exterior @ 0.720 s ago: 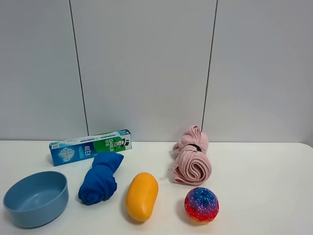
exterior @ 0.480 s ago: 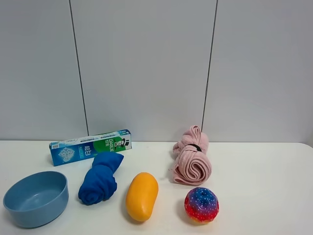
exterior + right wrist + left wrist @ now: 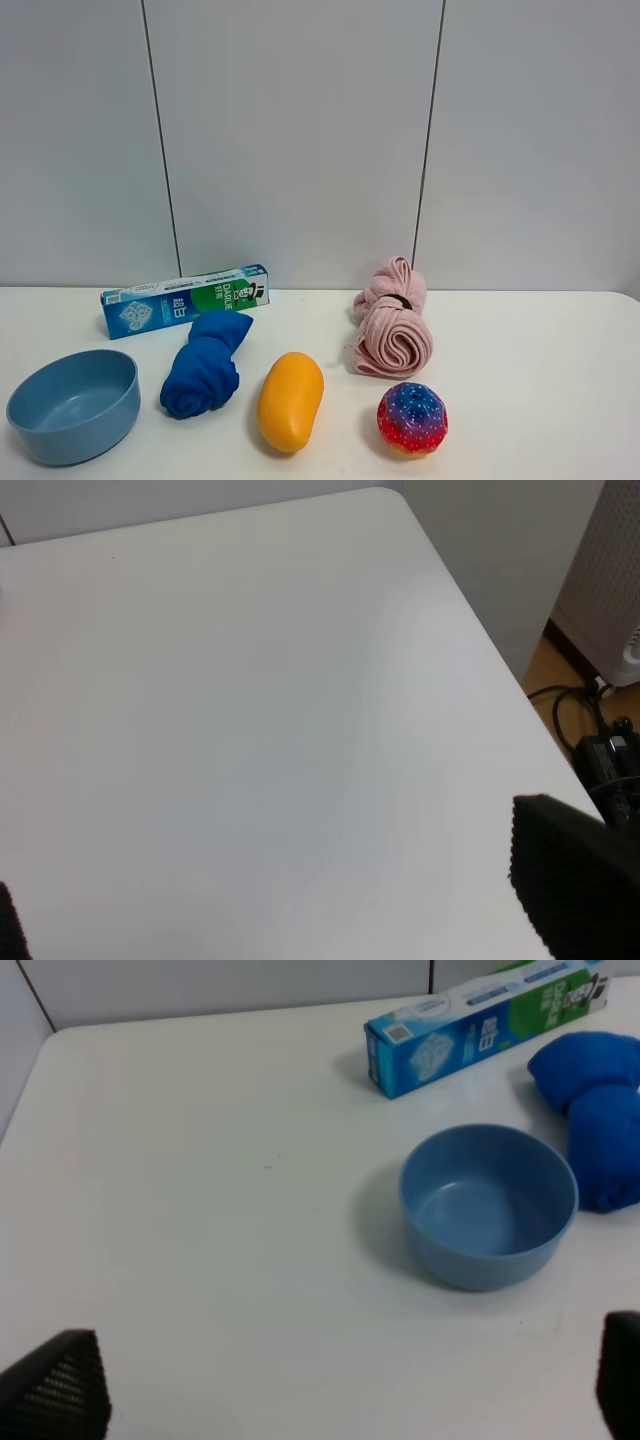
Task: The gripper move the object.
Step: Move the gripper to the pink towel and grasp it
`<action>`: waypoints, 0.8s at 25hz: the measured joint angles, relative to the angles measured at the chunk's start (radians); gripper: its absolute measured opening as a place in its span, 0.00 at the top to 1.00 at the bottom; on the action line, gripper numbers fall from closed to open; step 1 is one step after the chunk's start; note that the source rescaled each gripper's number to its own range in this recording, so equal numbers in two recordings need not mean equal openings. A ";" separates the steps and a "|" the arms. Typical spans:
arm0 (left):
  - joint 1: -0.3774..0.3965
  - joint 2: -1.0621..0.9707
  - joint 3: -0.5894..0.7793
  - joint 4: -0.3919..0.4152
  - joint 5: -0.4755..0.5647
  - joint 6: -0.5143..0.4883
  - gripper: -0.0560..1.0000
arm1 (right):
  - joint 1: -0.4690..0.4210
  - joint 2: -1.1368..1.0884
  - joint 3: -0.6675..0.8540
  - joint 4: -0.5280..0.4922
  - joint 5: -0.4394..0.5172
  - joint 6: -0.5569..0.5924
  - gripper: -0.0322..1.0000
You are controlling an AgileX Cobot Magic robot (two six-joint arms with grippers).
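The pale pink rolled towel [image 3: 392,335] with a black band lies on the white table [image 3: 530,380] right of centre, near the back wall. Neither gripper shows in the exterior high view. In the left wrist view the left gripper [image 3: 340,1400] is open and empty, its black fingertips [image 3: 60,1385] set far apart above bare table. In the right wrist view the right gripper [image 3: 290,910] is open and empty, one black fingertip [image 3: 570,880] near the table's right edge. The towel is out of both wrist views.
A blue bowl [image 3: 72,405] [image 3: 488,1205] sits front left, beside a blue rolled cloth [image 3: 205,362] [image 3: 590,1110]. A toothpaste box [image 3: 185,298] [image 3: 480,1030] lies behind them. An orange oval object [image 3: 291,400] and a colourful ball [image 3: 411,418] lie in front of the towel.
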 joint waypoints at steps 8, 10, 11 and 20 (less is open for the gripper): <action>0.000 0.000 0.000 0.000 0.000 0.000 0.00 | 0.000 0.000 0.000 0.000 0.000 0.000 0.03; 0.000 0.000 0.000 0.000 0.000 0.000 0.00 | 0.000 0.000 0.000 0.000 0.000 0.000 0.03; 0.000 0.000 0.000 0.000 0.000 0.000 0.00 | 0.000 0.000 0.000 0.000 0.000 0.000 0.03; 0.000 0.000 0.000 0.000 0.000 0.000 0.00 | 0.000 0.000 0.000 0.000 0.000 0.000 0.03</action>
